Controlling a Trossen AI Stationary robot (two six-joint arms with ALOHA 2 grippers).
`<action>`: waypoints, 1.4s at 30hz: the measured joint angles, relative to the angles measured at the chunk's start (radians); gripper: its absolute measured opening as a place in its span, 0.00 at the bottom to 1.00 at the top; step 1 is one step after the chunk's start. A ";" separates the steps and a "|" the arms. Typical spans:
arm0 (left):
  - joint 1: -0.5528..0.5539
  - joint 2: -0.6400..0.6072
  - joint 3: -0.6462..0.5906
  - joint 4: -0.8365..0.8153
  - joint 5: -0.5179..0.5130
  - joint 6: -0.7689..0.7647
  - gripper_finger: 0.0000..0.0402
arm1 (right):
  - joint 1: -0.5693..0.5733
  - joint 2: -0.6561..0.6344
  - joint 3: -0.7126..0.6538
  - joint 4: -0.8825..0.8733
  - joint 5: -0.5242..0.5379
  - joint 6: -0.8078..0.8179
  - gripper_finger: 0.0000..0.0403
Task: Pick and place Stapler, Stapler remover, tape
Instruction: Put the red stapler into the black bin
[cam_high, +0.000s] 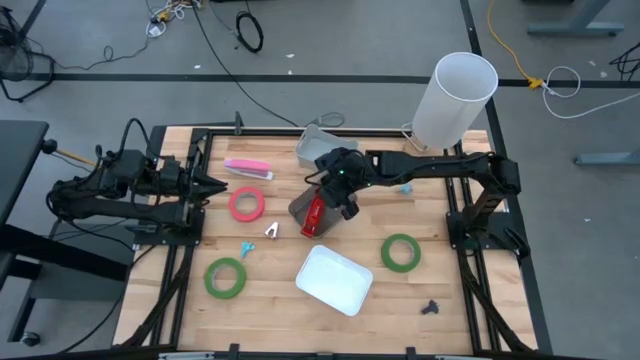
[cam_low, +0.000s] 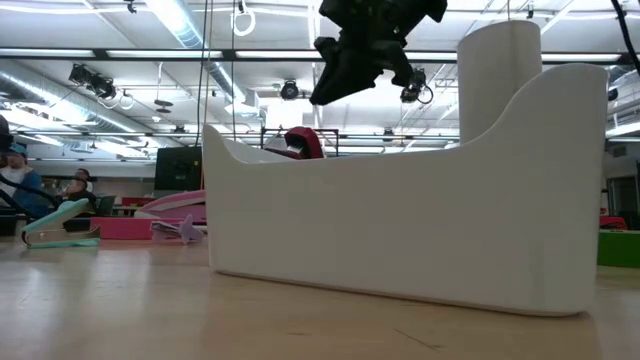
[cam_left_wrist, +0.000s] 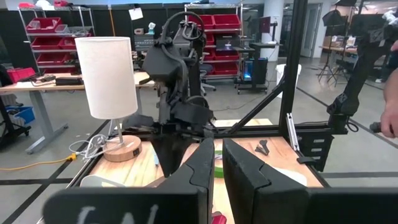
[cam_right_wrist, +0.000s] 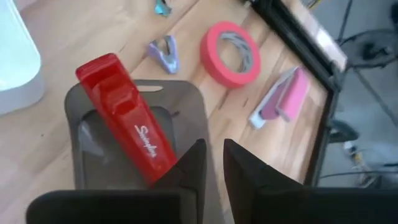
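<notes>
Right pincer (cam_right_wrist: 214, 163) narrow, above red stapler (cam_right_wrist: 127, 121) mid-tabletop (cam_high: 470, 310); left pincer (cam_high: 218, 186) closed at edge; three tape rolls (cam_high: 246, 204).

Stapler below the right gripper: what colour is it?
Red stapler, white lettering; right gripper is above it. Clearest in right wrist view.

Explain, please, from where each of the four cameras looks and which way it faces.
High view: above the table, facing straight down; both arms show.
Low view: at table-top height, facing level across; the white tray fills it, the right gripper hangs above.
Left wrist view: on the left arm, facing the right arm and lamp; left gripper shows.
Right wrist view: facing down at the red stapler; right gripper shows.
Shared: red stapler in high and right wrist views.
</notes>
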 joint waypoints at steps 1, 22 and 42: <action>0.000 0.000 0.000 0.000 0.000 0.000 0.09 | 0.000 0.000 0.003 -0.016 -0.010 -0.001 0.14; 0.000 0.000 0.000 0.000 0.000 0.000 0.09 | -0.005 0.015 0.096 -0.143 -0.224 0.011 0.61; 0.000 0.000 0.000 0.000 0.000 0.000 0.09 | -0.010 0.179 0.096 -0.120 -0.267 -0.138 0.61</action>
